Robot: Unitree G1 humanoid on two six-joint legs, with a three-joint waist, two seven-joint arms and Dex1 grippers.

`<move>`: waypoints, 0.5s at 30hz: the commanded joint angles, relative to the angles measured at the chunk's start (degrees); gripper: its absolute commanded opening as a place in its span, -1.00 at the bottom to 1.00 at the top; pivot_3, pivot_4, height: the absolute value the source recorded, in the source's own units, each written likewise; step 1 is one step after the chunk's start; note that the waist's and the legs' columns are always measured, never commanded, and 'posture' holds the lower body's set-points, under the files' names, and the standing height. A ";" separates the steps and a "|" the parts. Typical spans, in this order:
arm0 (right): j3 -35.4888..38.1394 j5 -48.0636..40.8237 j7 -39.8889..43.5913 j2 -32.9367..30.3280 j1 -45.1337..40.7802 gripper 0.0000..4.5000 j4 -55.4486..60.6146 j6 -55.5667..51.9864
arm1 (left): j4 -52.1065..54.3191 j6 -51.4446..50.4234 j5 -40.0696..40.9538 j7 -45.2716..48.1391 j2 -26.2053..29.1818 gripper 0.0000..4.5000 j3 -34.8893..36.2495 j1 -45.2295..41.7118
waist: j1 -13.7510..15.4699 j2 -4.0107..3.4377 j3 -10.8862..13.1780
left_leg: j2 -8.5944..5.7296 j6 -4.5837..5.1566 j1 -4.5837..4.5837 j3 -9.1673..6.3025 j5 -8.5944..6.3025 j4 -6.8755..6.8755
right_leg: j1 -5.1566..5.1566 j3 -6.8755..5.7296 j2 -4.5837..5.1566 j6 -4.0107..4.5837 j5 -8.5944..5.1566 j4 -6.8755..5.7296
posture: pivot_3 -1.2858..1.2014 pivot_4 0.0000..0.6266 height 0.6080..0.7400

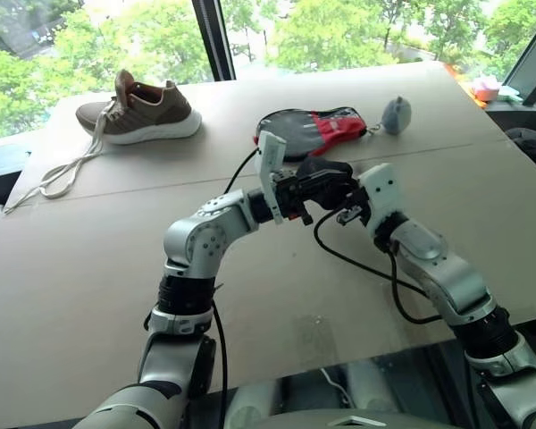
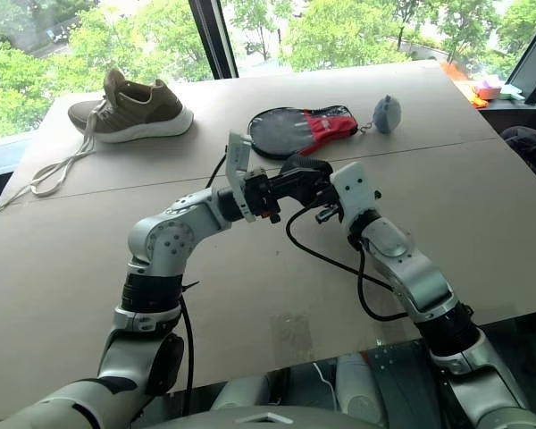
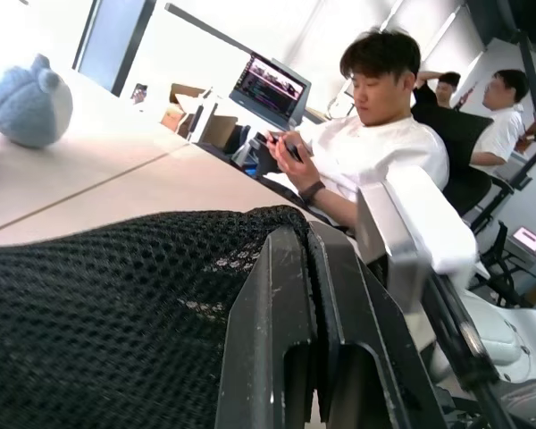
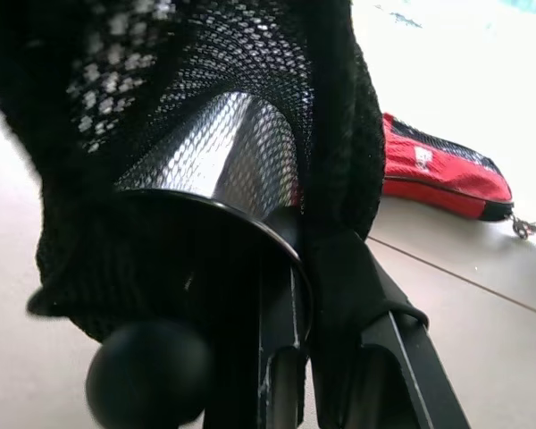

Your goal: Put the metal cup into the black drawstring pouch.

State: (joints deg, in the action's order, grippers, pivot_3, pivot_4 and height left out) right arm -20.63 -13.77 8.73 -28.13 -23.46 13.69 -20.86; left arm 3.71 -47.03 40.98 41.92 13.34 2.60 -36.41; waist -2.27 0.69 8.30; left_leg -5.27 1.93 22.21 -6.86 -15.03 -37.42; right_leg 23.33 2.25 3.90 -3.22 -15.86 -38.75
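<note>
The metal cup [image 4: 237, 147] shows only through the black drawstring pouch [image 4: 330, 107] mesh; its base stays hidden.

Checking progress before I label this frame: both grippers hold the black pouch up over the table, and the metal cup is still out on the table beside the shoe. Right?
Not quite. The metal cup is already inside the black drawstring pouch; the right wrist view shows it shining through the mesh. The rest stands: the left gripper and right gripper hold the pouch above the table.
</note>
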 commanded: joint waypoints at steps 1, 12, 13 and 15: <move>1.72 1.77 4.55 -0.62 0.68 -0.85 1.70 -0.64 | 1.27 2.45 0.44 1.39 0.96 -1.00 1.02 -1.59 | 0.07 0.01 0.01 | 0.00 0.00 0.00 0.00 0.00 0.00 | 0.00 0.00 0.00 0.00 0.00 0.00 | 0.03 -0.52 1.00; 15.21 -8.91 9.26 3.83 0.50 0.99 7.14 -11.89 | -2.72 4.09 0.16 0.73 0.92 -1.00 1.38 -3.16 | 0.56 0.03 0.02 | -0.01 0.00 0.10 -0.08 0.00 -0.01 | 0.02 0.01 0.05 0.01 0.00 0.04 | 0.03 -0.52 1.00; 16.75 -10.76 10.09 3.73 0.55 0.99 7.65 -13.66 | -3.36 4.26 -0.02 0.57 0.79 -1.00 1.36 -3.60 | 0.59 0.03 0.02 | -0.01 0.00 0.10 -0.09 0.00 -0.01 | 0.03 0.01 0.05 0.01 0.00 0.05 | 0.03 -0.52 1.00; 20.69 -15.76 12.05 3.12 1.09 0.99 8.89 -17.33 | -4.45 4.57 -0.75 0.17 0.72 -1.00 1.00 -4.23 | 0.66 0.04 0.02 | -0.01 0.00 0.14 -0.10 0.00 -0.02 | 0.04 0.01 0.06 0.01 0.00 0.06 | 0.03 -0.52 1.00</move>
State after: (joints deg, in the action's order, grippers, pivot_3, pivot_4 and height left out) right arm -4.00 -25.18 19.13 -24.46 -22.24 19.34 -35.78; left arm -1.28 -43.92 40.52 42.16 14.12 2.79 -39.00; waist -1.61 0.73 8.33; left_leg -5.28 1.92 22.39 -6.97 -15.03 -37.44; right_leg 23.40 2.26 3.96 -3.21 -15.86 -38.69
